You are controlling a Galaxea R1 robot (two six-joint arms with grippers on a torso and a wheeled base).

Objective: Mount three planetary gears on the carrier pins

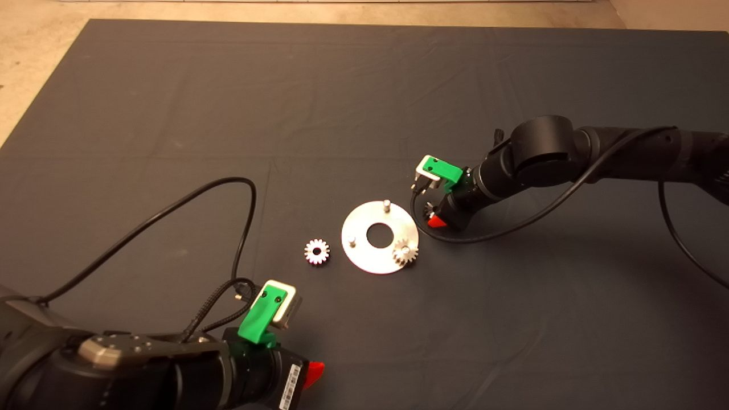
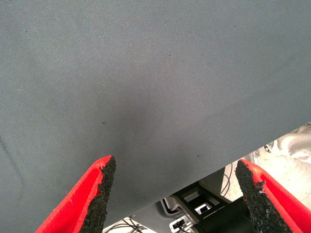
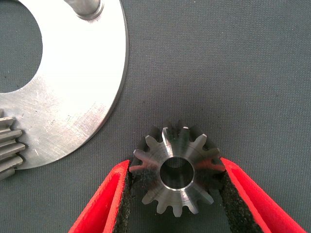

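A: Dark mat covers the table, pale floor at its far edge. Head view: the carrier disc lies mid-mat. You have one gear seated on the near-right pin; two pins stand bare, the far one and the left one. A loose gear lies flat on the mat just left of the disc. Right pincer sits low beside the disc's right rim. Left pincer is parked at the lower left.

B: Left wrist view?

A: Only mat and the table's edge, with black equipment, cables and floor beyond. Left pincer's pads stand wide apart, holding nothing.

B: Right wrist view?

A: Third gear lies between the right pincer's pads, bore facing the camera. Both pads meet the tooth tips, so you have it gripped across its width. Whether it is off the mat yet, I cannot tell. Disc rim lies near, well clear of the gear.

B: Handling?

A: Steel, rigid, dense for its size; nothing fragile. Polished teeth will likely slip, so keep your hold on opposite tooth crowns, bore unobstructed and level, or it may jam on the pin.
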